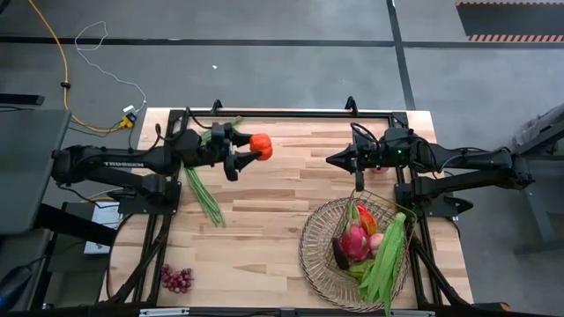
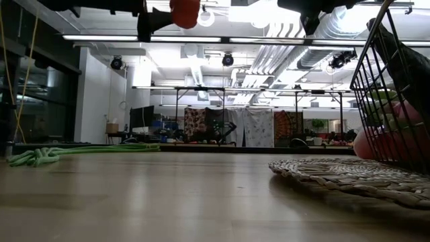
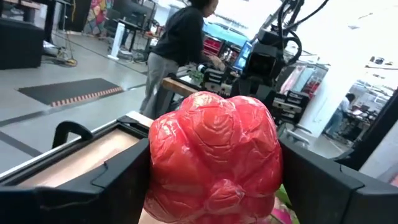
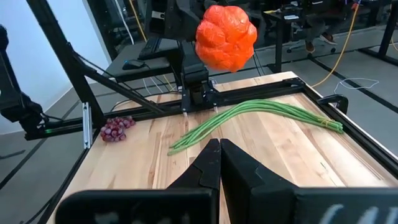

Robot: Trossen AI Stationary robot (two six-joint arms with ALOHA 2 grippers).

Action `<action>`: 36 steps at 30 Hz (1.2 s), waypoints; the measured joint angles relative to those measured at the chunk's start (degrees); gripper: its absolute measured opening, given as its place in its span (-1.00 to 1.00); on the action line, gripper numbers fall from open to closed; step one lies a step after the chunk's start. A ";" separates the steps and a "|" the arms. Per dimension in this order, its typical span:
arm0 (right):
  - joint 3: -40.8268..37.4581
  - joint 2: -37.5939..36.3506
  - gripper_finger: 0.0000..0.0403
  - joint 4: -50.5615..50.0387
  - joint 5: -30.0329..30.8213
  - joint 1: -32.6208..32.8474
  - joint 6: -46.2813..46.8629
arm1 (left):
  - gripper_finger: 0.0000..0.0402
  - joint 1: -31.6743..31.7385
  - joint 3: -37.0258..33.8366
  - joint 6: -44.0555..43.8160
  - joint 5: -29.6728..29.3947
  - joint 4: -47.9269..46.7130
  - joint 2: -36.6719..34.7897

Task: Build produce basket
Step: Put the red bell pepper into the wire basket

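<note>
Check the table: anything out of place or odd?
Nothing damaged or spilled. The grapes and one green bean bunch lie on the table outside the basket. The left gripper holds the pumpkin in the air; the right gripper is shut and empty.

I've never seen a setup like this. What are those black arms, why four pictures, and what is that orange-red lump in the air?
These are two robot arms at a wooden table, filling a basket with toy produce. One picture looks down from above, one looks level across the tabletop, and two come from cameras on the arms' wrists. The lump is a pumpkin, held above the table in the left gripper. The right gripper is shut, empty, and waits above the table. A green bean bunch and purple grapes lie on the table. The basket holds a pink dragon fruit and other pieces.
</note>
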 joint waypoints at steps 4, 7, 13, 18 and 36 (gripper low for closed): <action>0.00 0.04 -1.00 0.01 0.36 0.07 -0.06 | 0.49 -0.02 0.47 -1.08 0.02 0.22 -0.02; 0.00 0.44 -0.97 -0.03 0.41 0.20 -0.70 | 0.49 -0.06 0.48 -2.74 0.32 0.52 0.13; 1.72 2.89 -0.48 -1.09 1.88 0.22 -0.32 | 0.49 -0.06 0.48 -5.04 1.59 0.44 0.15; 6.34 6.49 0.18 -5.77 3.14 0.20 -6.50 | 0.49 -0.06 0.48 -6.10 1.60 0.44 0.15; 23.86 21.68 0.82 -11.76 9.78 0.55 -33.66 | 0.49 -0.31 6.89 -23.34 4.68 0.85 4.72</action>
